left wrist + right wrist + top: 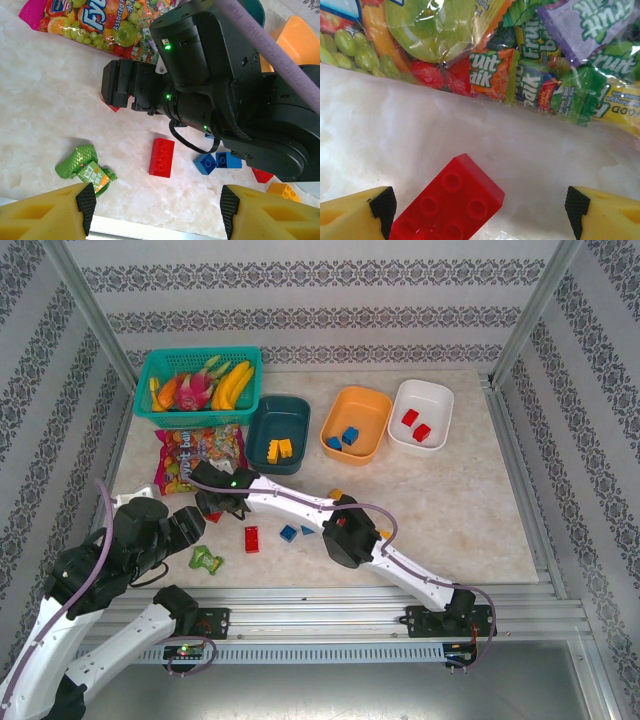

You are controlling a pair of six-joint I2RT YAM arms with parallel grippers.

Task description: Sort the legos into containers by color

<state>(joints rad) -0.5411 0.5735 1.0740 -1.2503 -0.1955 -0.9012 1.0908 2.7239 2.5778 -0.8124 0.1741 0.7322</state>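
Red brick [447, 205]: flat on the table [450, 510], studs up, between the right gripper's jaws and close to the pad at 9 o'clock; the candy bag [485, 55] lies at 12 o'clock.
Right gripper [479, 206]: jaws spread wide, gripping nothing.
Loose legos: seen from the left wrist, a second red brick [162, 157] with two blue bricks [217, 162] at its 3 o'clock.
Containers: from the table centre, the dark teal tub [283, 418] with yellow bricks at 11 o'clock, the orange tub [362, 405] with blue bricks at 1, the white tub [425, 398] with red bricks at 2.
Left gripper [158, 202]: open and empty above the table; the green toy [82, 162] is at its 10 o'clock.
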